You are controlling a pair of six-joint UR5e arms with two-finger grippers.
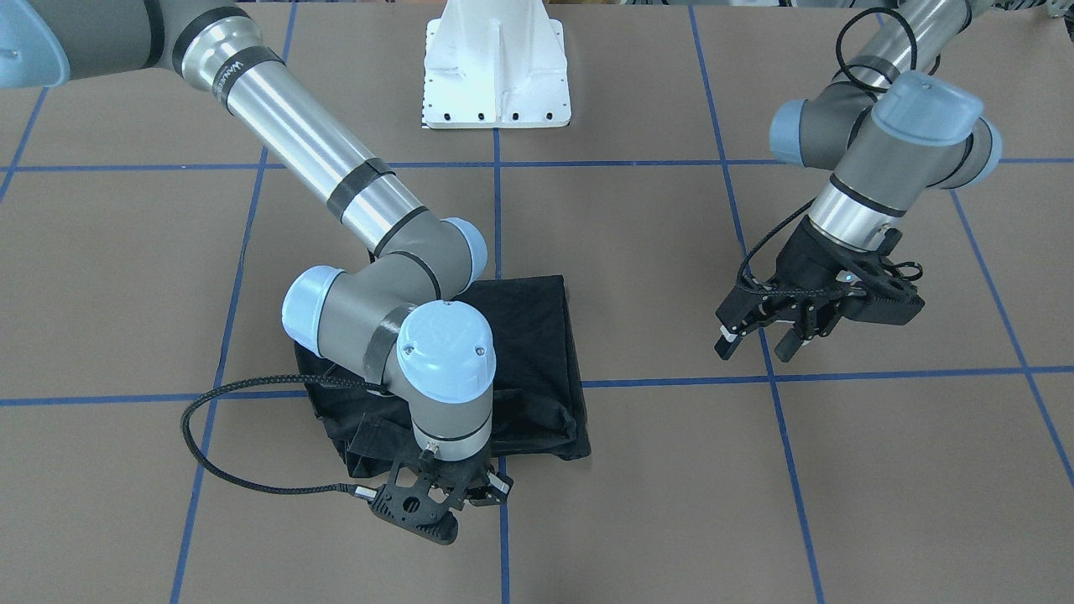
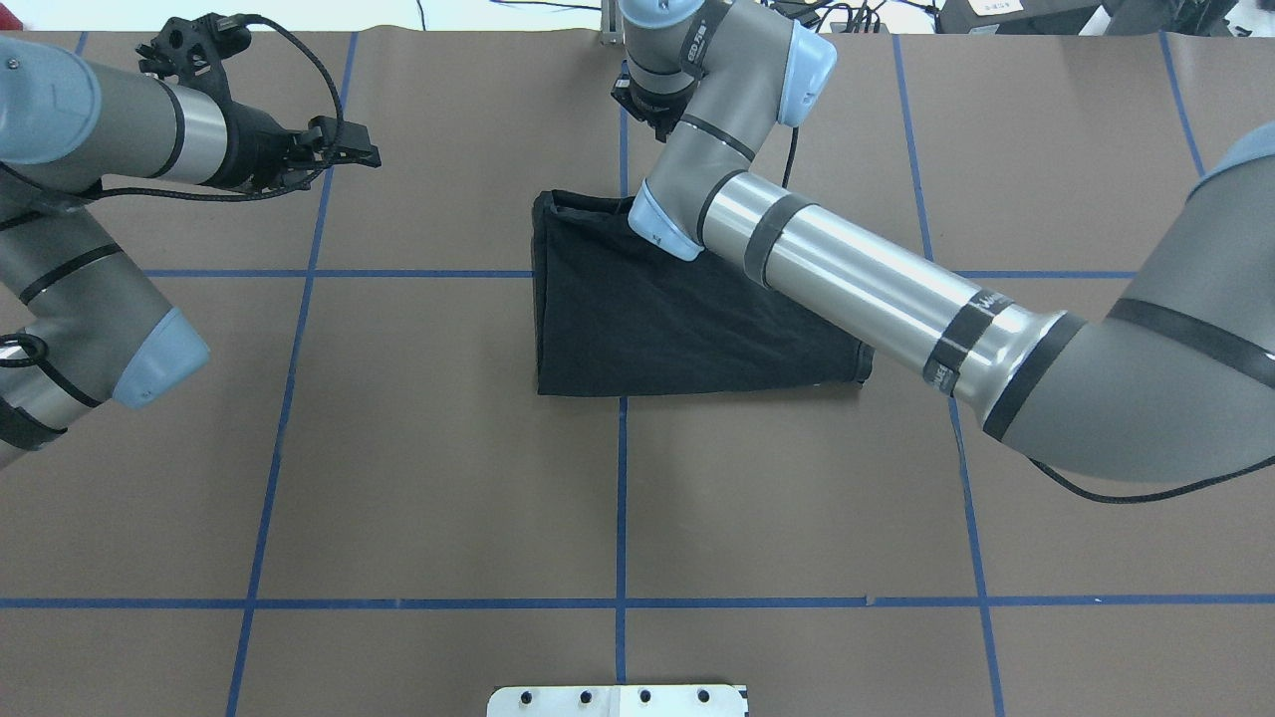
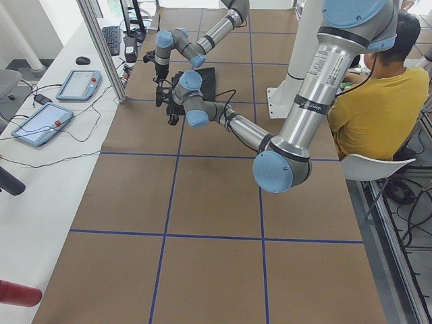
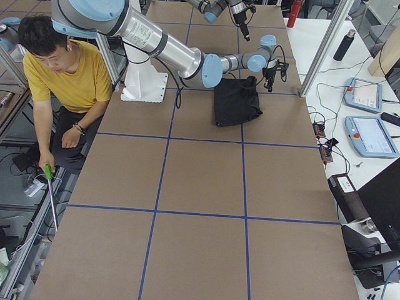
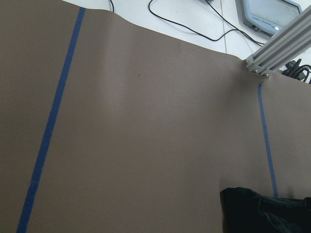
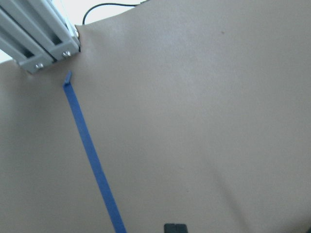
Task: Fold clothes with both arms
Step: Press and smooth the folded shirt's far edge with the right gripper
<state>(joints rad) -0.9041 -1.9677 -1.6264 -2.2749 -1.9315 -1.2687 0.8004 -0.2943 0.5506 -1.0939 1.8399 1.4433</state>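
Note:
The black clothes (image 1: 537,352) lie folded into a rough rectangle on the brown table (image 2: 418,448), plain side up (image 2: 637,319). My right arm (image 2: 847,279) reaches across them. Its gripper (image 1: 470,499) hangs just past the shirt's bench-side edge, mostly hidden under its wrist. In the right wrist view two dark fingertips (image 6: 175,228) sit together over bare table, so it looks shut and holds nothing. My left gripper (image 1: 758,346) hovers open and empty well off to the shirt's side (image 2: 359,144). A corner of the shirt (image 5: 262,208) shows in the left wrist view.
The white base mount (image 1: 497,75) stands at the robot's edge. A seated person in a yellow shirt (image 4: 69,69) is beside the table. Control tablets (image 4: 369,134) and cables lie on the white bench past an aluminium post (image 5: 279,41). Blue tape lines (image 2: 620,498) grid the table.

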